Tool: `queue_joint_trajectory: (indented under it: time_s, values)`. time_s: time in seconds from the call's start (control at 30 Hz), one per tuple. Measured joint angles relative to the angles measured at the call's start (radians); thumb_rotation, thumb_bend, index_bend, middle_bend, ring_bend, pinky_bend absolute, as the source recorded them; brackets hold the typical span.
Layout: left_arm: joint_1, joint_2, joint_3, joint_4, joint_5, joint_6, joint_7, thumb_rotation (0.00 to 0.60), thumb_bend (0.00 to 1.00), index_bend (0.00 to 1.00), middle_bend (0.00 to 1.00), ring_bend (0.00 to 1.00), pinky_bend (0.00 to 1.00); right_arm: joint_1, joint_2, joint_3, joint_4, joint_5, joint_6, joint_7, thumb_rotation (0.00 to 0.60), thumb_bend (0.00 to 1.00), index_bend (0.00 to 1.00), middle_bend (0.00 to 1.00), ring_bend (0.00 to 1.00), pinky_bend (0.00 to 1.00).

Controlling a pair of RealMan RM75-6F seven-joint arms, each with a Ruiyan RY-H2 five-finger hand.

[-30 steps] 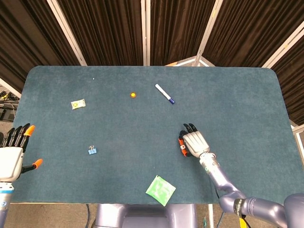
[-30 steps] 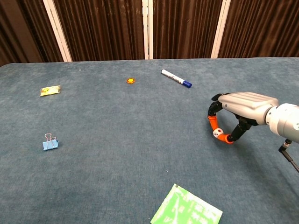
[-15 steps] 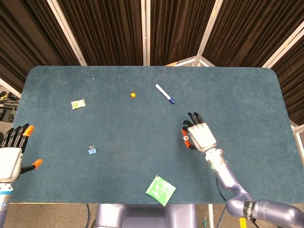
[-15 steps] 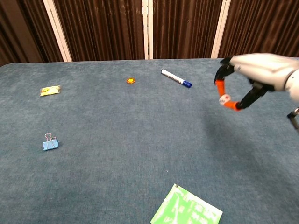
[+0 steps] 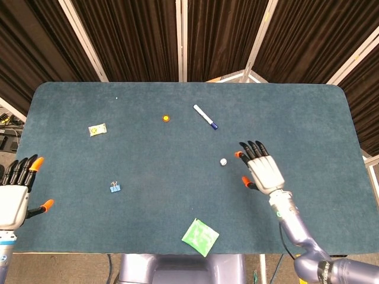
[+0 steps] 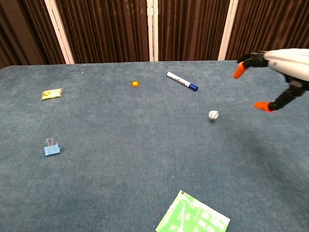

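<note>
Table (image 5: 308, 112) — dark teal, felt-like cover, plain. Curtains (image 5: 130, 35) behind: dark brown, split by pale strips. Right hand (image 5: 260, 171): pale grey-white back, black fingers (image 5: 253, 146), orange tips on two. Left hand (image 5: 15, 192) the same — white, black, orange tips. Small ball (image 5: 223, 161) at the right hand's 9 o'clock: white. Marker (image 5: 205, 116) at 12 o'clock of the ball: white barrel, dark blue cap. Disc (image 5: 166, 118): orange with yellow centre. Sachet (image 5: 97, 129): yellow-green, small dark print. Binder clip (image 5: 115, 187): light blue. Packet (image 5: 200, 236) at 6 o'clock: bright green, white markings.
</note>
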Motion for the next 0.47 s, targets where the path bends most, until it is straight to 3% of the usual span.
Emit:
queue_joint_trajectory:
  time_s: [0.2, 0.47]
  values:
    - [0.007, 0.004, 0.009, -0.008, 0.023, 0.017, 0.003, 0.600, 0.00, 0.00, 0.00, 0.00, 0.00, -0.078, 0.053, -0.039, -0.009, -0.054, 0.082, 0.090, 0.600, 0.22, 0.19, 0.01, 0.00, 0.00]
    - [0.014, 0.003, 0.014, -0.011, 0.037, 0.031, 0.018, 0.600, 0.00, 0.00, 0.00, 0.00, 0.00, -0.253, 0.111, -0.149, 0.081, -0.212, 0.299, 0.240, 0.600, 0.19, 0.04, 0.00, 0.00, 0.00]
